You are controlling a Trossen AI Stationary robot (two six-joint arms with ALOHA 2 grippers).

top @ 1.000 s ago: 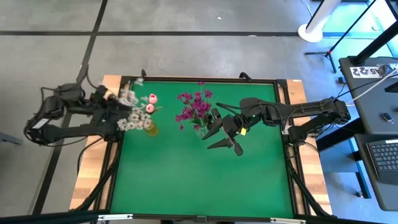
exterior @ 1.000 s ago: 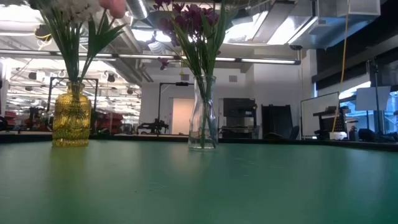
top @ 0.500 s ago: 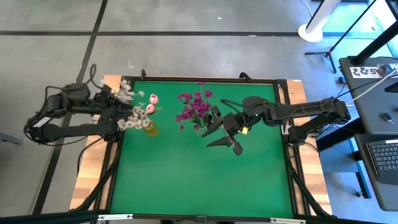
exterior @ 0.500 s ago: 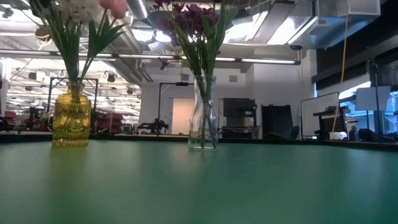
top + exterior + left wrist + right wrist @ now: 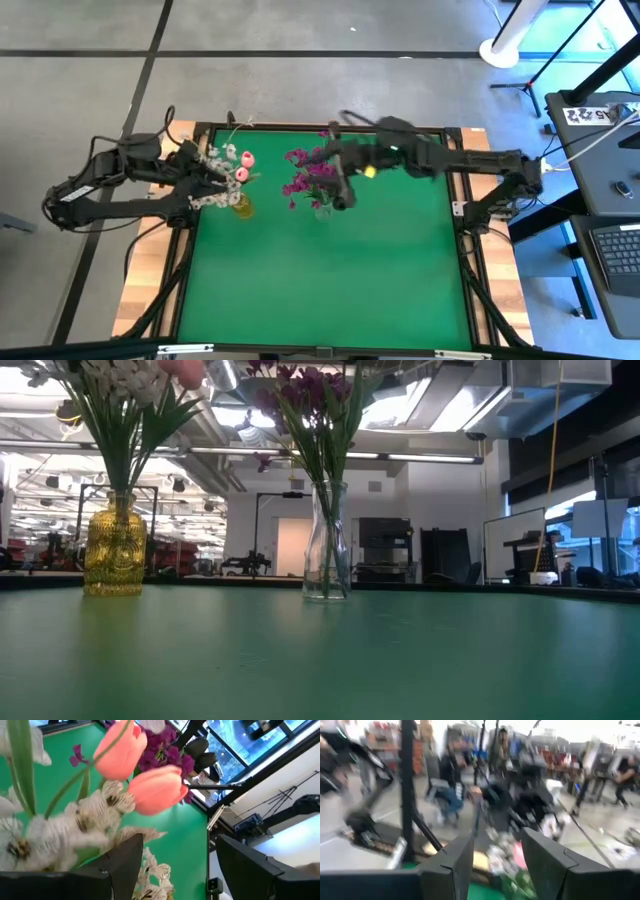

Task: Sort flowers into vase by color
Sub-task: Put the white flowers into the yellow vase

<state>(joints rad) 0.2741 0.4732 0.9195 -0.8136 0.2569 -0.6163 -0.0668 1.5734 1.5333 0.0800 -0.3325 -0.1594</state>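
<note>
1. Here, white and pink flowers [image 5: 226, 172] stand in the yellow vase [image 5: 114, 546] on the far left of the counter [image 5: 320, 270].
2. Left jaws [image 5: 203, 170] spread, just beside those blooms.
3. Purple flowers [image 5: 312, 174] fill the clear vase [image 5: 327, 542]; right jaws [image 5: 340, 185] part open above them.

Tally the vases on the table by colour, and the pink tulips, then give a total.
Yellow vase: 1
Clear glass vase: 1
Pink tulips: 2
Total: 4
</note>
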